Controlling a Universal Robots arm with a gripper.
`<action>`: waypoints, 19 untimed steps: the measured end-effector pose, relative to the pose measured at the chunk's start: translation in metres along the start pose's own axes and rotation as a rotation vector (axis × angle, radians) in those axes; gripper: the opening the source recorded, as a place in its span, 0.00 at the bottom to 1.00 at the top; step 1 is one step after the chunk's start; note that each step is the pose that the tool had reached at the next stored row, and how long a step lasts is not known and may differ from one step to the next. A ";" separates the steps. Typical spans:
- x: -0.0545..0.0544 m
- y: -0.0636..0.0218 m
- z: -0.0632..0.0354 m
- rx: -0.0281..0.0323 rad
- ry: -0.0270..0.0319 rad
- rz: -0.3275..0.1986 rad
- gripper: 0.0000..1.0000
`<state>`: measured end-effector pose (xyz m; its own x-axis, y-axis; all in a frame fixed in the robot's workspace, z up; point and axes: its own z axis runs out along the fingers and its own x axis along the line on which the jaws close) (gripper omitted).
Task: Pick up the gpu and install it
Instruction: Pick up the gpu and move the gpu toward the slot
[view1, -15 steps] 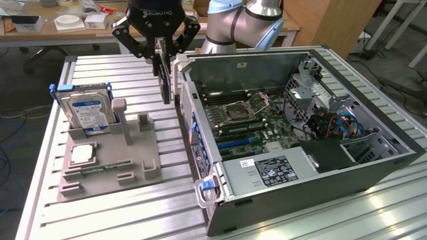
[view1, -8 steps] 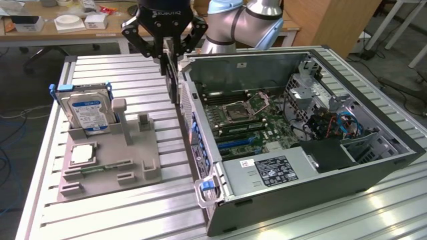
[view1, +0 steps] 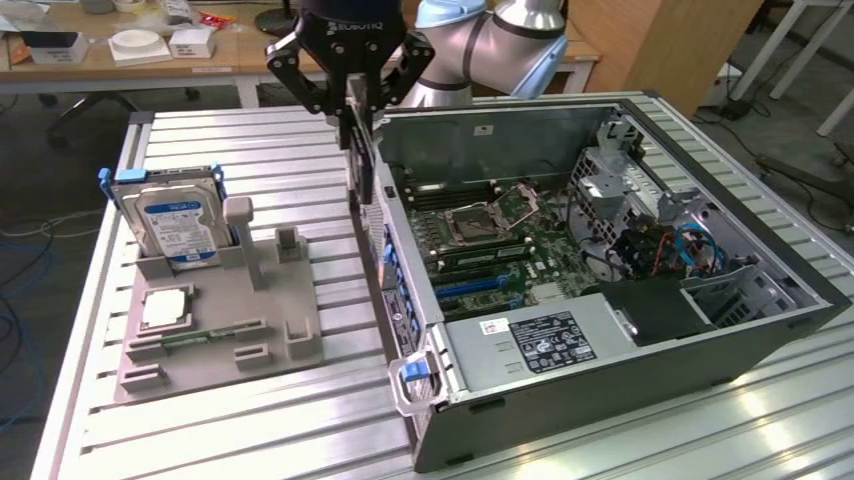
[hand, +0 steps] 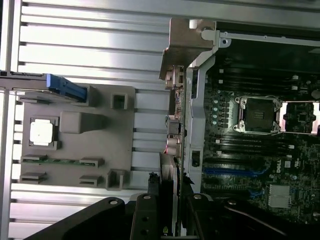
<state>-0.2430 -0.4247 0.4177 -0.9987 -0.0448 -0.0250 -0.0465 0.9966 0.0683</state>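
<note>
The gpu (view1: 360, 165) is a thin dark card hanging on edge, long side down, above the gap between the grey holder and the open computer case (view1: 747, 330). My gripper (view1: 355, 108) is shut on its upper end. In the wrist view the gpu (hand: 169, 170) shows edge-on between the black fingers (hand: 148, 210) of the gripper (hand: 168, 200), just outside the case's rear wall (hand: 186, 75). The motherboard's blue slots (view1: 467, 287) (hand: 235, 171) lie inside the case, down and toward the exterior view's right of the card.
A grey holder (view1: 287, 330) on the slatted table carries a silver hard drive (view1: 174, 225) with a blue label, a square chip (view1: 163, 310) and a green memory stick (view1: 200, 338). Inside the case are a CPU socket (view1: 487, 215), cables (view1: 667, 250) and a power supply (view1: 534, 345).
</note>
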 end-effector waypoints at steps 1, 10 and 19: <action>-0.002 -0.0001 0.0000 0.0000 0.0001 0.000 0.27; -0.014 -0.0007 0.0003 0.0223 0.0011 -0.001 0.27; -0.031 -0.0015 0.0007 0.0224 0.0012 -0.001 0.27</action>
<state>-0.2118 -0.4247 0.4177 -0.9987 -0.0455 -0.0238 -0.0465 0.9979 0.0459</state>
